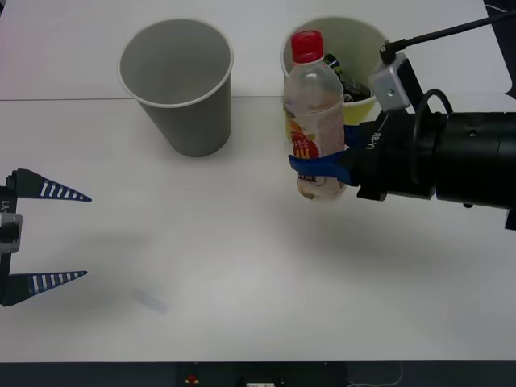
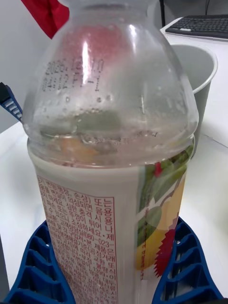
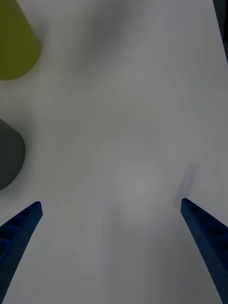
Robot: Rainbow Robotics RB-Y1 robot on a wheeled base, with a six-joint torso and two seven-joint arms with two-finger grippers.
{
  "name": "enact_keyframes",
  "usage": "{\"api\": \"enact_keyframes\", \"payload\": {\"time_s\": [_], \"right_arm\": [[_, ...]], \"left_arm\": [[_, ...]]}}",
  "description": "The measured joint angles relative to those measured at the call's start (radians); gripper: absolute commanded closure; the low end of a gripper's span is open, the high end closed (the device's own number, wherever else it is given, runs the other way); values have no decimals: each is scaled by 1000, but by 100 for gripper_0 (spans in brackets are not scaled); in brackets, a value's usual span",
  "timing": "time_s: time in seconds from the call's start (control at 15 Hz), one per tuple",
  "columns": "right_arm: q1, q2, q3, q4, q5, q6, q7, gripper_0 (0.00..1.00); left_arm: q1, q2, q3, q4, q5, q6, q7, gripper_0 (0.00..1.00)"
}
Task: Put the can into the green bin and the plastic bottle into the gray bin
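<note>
My right gripper (image 1: 316,168) is shut on the plastic bottle (image 1: 314,113), a clear one with a red cap and a mostly white label, holding it upright by its lower half. Up close, the bottle (image 2: 114,142) stands between the blue fingers (image 2: 38,270). It hangs just in front of the green bin (image 1: 367,28), where a dark can (image 1: 348,81) lies inside. The gray bin (image 1: 189,121) stands to the left of the bottle and apart from it. It also appears as the gray bin (image 2: 202,71) behind the bottle. My left gripper (image 1: 86,235) stays open at the table's left edge.
The white table (image 1: 242,274) stretches wide between the two arms. From the left wrist, the bases of the green bin (image 3: 14,42) and the gray bin (image 3: 9,156) show beyond the open left gripper (image 3: 114,228). A black cable (image 1: 451,31) runs behind the right arm.
</note>
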Motion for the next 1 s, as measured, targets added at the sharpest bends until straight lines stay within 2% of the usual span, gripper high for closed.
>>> {"api": "enact_keyframes", "payload": {"time_s": [0.2,0.4,0.67,1.0], "right_arm": [[-138,72,0,8,105,-128,-86,100],[-283,131,16,97,128,-223,-89,100],[-489,184,108,278,173,-235,-89,100],[-727,291,185,568,233,-234,-82,100]], "left_arm": [[0,0,0,0,0,0,0,0],[0,0,0,0,0,0,0,0],[0,0,0,0,0,0,0,0],[0,0,0,0,0,0,0,0]]}}
